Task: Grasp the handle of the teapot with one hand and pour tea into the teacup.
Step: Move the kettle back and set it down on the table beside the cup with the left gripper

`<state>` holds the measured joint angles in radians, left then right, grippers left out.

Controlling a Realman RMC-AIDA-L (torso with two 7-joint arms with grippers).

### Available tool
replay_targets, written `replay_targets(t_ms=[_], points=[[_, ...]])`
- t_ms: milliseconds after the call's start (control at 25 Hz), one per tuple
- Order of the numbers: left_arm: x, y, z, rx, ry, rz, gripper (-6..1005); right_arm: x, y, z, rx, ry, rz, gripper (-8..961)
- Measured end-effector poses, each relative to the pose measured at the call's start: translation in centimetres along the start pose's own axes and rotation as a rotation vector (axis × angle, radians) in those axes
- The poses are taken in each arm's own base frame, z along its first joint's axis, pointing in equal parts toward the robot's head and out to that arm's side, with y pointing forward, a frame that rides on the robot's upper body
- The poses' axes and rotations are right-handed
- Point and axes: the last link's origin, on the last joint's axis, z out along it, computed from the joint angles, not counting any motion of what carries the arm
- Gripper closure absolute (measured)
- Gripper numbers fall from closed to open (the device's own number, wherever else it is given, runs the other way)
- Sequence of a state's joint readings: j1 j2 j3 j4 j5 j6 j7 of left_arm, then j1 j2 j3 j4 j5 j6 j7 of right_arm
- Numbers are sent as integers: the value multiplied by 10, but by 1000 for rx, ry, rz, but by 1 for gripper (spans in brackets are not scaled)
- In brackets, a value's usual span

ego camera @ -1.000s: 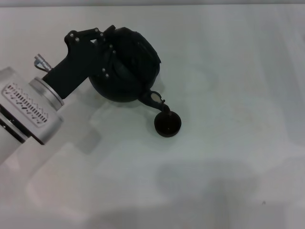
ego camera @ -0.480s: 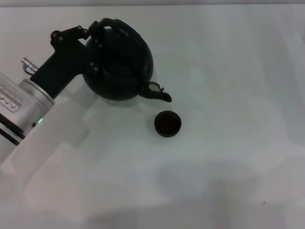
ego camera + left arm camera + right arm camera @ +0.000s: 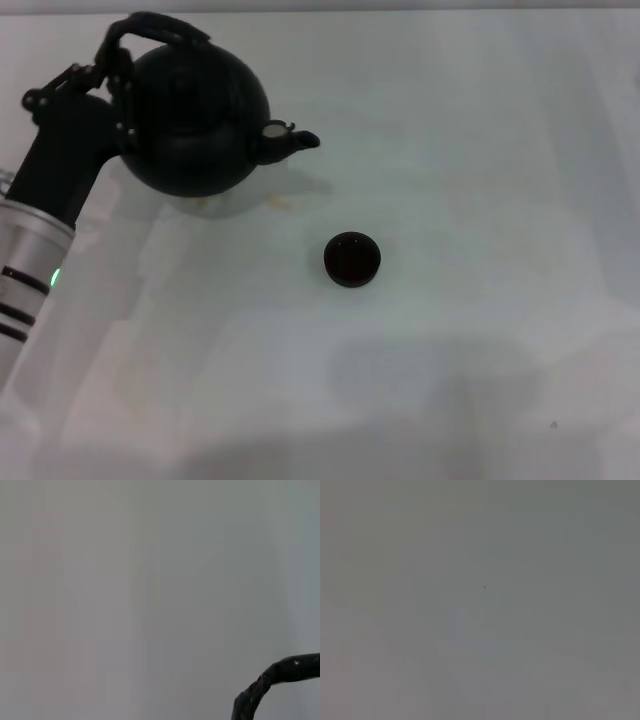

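Note:
The matte black teapot (image 3: 195,120) is at the far left of the white table, nearly upright, its short spout (image 3: 290,140) pointing right. My left gripper (image 3: 112,62) is shut on the dark arched handle (image 3: 150,28) at its left side. A curved piece of the handle also shows in the left wrist view (image 3: 272,682). The tiny dark teacup (image 3: 352,259) stands alone on the table, to the right of and nearer than the teapot, apart from the spout. My right gripper is out of view; the right wrist view shows only bare table.
The white table (image 3: 480,180) stretches around the cup and the pot. A few small wet marks (image 3: 280,203) lie on it below the spout. The silver left forearm (image 3: 30,270) comes in along the left edge.
The teapot has tipped back from pouring over the cup to nearly upright. My left gripper has carried it up and to the left, away from the cup. The cup has not moved.

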<state>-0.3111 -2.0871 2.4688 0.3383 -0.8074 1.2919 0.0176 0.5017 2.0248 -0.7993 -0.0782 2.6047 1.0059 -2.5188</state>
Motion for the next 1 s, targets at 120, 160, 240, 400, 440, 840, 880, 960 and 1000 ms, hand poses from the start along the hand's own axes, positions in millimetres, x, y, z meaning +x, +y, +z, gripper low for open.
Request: replay_targets(t_ms=[120, 160, 240, 400, 440, 840, 880, 960, 1000], points=[[-2, 2, -7, 31, -13, -59, 900, 0, 0, 1, -1, 0, -1, 117], [-3, 2, -10, 37, -17, -78, 900, -1, 0, 1, -1, -1, -1, 118], [-5, 3, -16, 47, -25, -111, 900, -2, 0, 1, 0, -4, -1, 118], [-13, 1, -24, 77, -76, -134, 901, -3, -1, 2, 1, -9, -2, 118], [-17, 0, -27, 96, -95, -143, 901, -4, -1, 2, 1, -10, -2, 118], [-19, 2, -31, 90, -112, -149, 900, -5, 0, 4, -1, -11, -5, 118], [-19, 2, -31, 90, -112, -149, 900, -5, 0, 5, -2, -11, -5, 118], [-19, 2, -31, 88, -113, -149, 899, -5, 1, 5, -3, -10, -6, 118], [-19, 3, -31, 87, -113, -149, 899, -5, 1, 5, -3, -10, -6, 118]])
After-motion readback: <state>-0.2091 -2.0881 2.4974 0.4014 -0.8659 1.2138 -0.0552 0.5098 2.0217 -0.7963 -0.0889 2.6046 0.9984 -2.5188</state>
